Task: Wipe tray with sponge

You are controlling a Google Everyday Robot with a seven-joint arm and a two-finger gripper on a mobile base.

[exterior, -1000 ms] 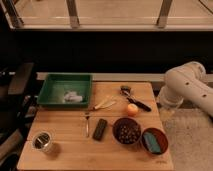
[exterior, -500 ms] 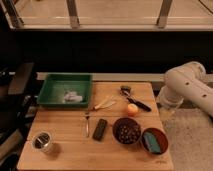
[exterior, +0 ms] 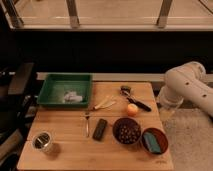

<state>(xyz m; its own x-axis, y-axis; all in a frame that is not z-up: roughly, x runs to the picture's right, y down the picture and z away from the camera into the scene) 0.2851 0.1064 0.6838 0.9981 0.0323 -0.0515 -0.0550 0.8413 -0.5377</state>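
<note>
Wooden tabletop: the teal sponge point(exterior: 151, 141) lies in the brown bowl point(exterior: 161, 134) at the near right corner, long axis toward the camera, near the spread, empty gripper point(exterior: 166, 103) at the right edge. The green tray point(exterior: 50, 98) sits far left.

My arm point(exterior: 189, 86) looked off-white, glossy: fat rounded tube segs w/ a bulbous elbow jt, shaded underneath. Tool was in my view, past the arm's low end by the surface's point(exterior: 70, 147) rt edge, jaws part open.
</note>
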